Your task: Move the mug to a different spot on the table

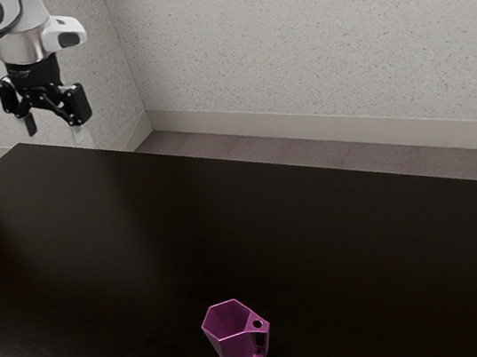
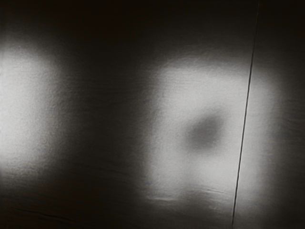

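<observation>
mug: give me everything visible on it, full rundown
The mug is glossy magenta and looks like plastic. It has flat facets, a six-sided rim and walls that taper toward a narrower base. A blocky handle with a small hole sticks out on the exterior view's right. It stands upright, mouth up, with nothing visible inside, on the dark table near the view's lower edge. Only the table touches it. The hand hangs open far off at the upper left.

mug (image 1: 235, 333): magenta | table (image 1: 94, 236): near-black, perhaps faintly grained | wall (image 1: 307, 34): speckled pale grey
</observation>
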{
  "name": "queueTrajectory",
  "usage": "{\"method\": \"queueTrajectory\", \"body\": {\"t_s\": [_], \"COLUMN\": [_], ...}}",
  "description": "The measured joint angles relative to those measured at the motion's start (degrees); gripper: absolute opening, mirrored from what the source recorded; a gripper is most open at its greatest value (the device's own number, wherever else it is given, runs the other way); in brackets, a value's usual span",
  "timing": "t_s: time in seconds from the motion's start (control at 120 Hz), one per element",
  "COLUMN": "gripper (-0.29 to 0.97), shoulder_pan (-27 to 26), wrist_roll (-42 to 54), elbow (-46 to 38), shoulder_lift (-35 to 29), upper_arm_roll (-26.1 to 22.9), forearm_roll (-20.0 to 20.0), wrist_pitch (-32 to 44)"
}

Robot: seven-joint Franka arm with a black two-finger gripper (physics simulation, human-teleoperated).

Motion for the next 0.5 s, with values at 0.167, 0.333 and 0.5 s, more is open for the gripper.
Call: {"method": "queueTrajectory", "body": {"t_s": [0.167, 0.333, 0.5], "gripper": [0.68, 0.68, 0.68], "shoulder_pan": [-0.49, -2.26, -11.48], "wrist_roll": [-0.15, -6.59, -24.85], "elbow": [-0.20, -4.33, -14.58], "shoulder_lift": [-0.14, 0.43, 0.37], "upper_arm_roll": [0.06, -1.86, -3.24], "forearm_roll": [-0.02, -0.97, -3.46], "wrist_pitch": [0.34, 6.77, 14.06]}}
